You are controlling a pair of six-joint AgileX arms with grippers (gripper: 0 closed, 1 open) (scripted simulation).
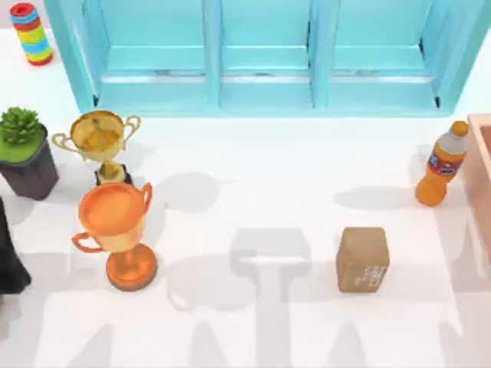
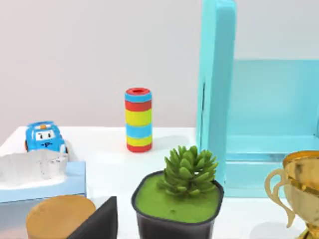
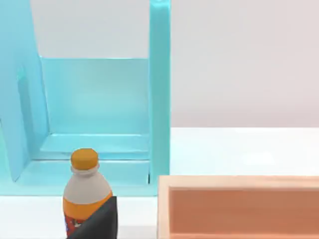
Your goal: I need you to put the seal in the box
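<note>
Seal (image 1: pixel 362 259) upright near table's front-right, box (image 1: pixel 482 180) at right edge; I'd grip its sides squarely. Gripper state: cannot tell.

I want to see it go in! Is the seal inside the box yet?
Not yet. The seal sits out on the white table, apart from the box at the right edge.

Very little of your robot's body is on show. Your left arm (image 1: pixel 9 253) is a plain black, matte, bulky shape, with no cable, screw or marking to be made out. Each wrist view has one dark grey, flat-faced wedge with a slanted edge.
</note>
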